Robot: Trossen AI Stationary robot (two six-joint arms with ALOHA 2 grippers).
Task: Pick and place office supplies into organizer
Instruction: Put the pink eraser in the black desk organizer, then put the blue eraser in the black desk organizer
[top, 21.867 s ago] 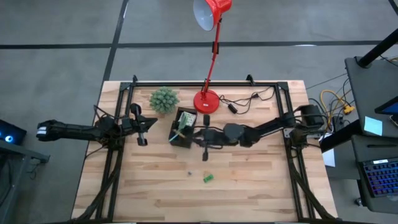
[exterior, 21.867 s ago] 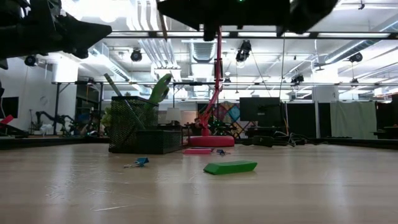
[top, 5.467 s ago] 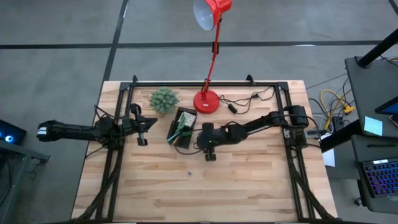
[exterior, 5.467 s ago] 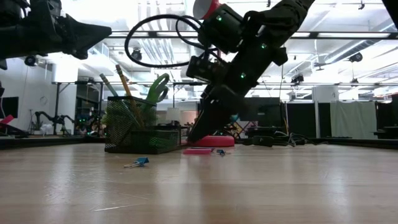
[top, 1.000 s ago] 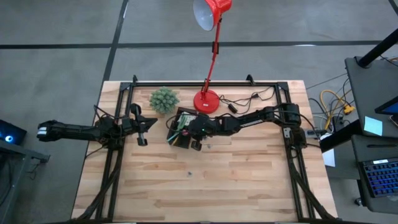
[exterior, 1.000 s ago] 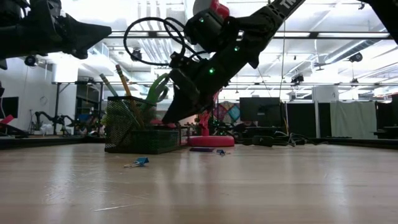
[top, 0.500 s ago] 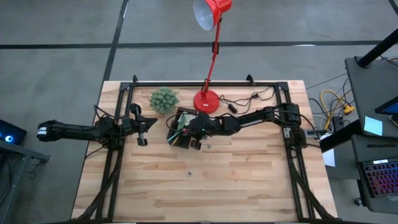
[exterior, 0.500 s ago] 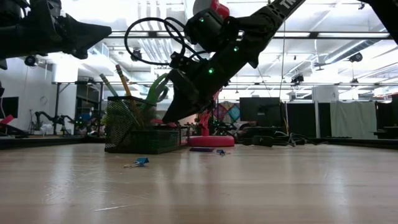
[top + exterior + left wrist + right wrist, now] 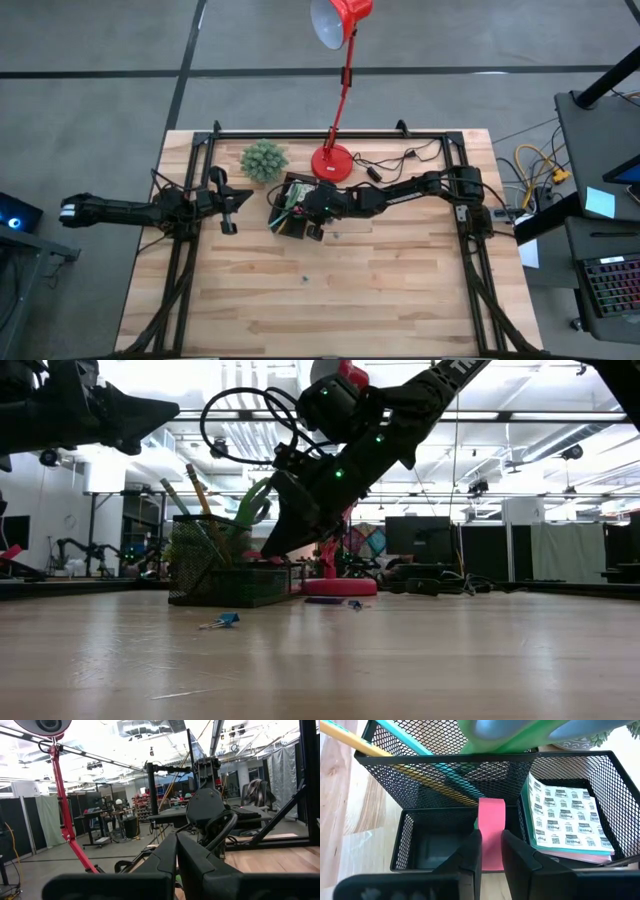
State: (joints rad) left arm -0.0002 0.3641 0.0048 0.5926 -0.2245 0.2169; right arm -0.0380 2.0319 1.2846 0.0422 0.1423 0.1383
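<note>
Pink eraser over the organizer

Right gripper pinches the pink eraser at lower centre, above the organizer; a small, firm block, gripped by its sides. Left gripper's fingers press together.

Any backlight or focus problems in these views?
Low view: bright ceiling lights behind, so the right gripper and organizer read as near silhouettes. Left wrist view: own fingers dark against the lit room. Right wrist view: evenly lit, pink eraser crisp; green scissors handle soft up close.
</note>
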